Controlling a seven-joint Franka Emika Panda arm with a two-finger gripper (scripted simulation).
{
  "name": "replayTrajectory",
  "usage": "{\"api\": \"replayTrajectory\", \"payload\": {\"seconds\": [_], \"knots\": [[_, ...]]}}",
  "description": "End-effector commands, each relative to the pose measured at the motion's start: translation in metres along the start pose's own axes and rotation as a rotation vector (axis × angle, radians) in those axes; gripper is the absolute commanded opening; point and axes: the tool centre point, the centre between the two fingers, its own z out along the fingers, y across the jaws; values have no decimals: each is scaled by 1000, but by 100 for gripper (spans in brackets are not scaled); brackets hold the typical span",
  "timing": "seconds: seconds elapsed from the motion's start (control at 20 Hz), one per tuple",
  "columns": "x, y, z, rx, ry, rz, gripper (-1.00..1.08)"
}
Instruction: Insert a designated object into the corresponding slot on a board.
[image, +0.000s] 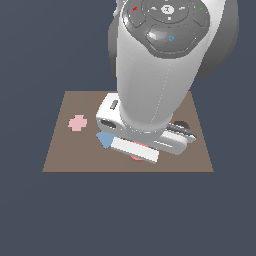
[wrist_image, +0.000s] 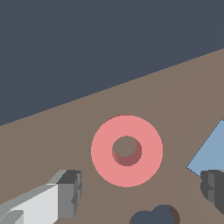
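Salmon-red and flat, the ring (wrist_image: 127, 151) is lying on the brown board (wrist_image: 183, 96), and in the wrist view it is sitting between the two fingertips (wrist_image: 70, 192) of the claw (wrist_image: 142, 190), touching neither of them. That claw is standing wide, its jaws spread to either side of the ring with clear board showing in the gaps, and it is gripping nothing. Brown board is showing through the ring's round hole. Just beside the ring, a light-blue tile (wrist_image: 212, 151) is resting flat, one corner pointing toward it (part of the tile is running out of the picture).

In the exterior view, only a thin red sliver of the ring (image: 136, 158) is peeking out under the white claw (image: 135, 148), near the board's front edge. The blue tile (image: 104, 139) is poking out on the exterior view's left of the claw. Further left, a pale-pink cross (image: 77, 122) is sitting apart from the others. Behind the claw, toward the exterior view's right, a dark recess (image: 183, 124) is partly showing; its shape is mostly hidden by the arm (image: 152, 70). Around the board (image: 60, 150), the dark tabletop (image: 30, 210) is spreading out.
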Motion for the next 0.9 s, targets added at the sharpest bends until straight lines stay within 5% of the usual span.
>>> {"api": "replayTrajectory", "payload": {"seconds": [0.0, 0.85], "knots": [[6, -3, 7, 2, 1, 25, 100], [13, -7, 33, 3, 0, 56, 100]]}}
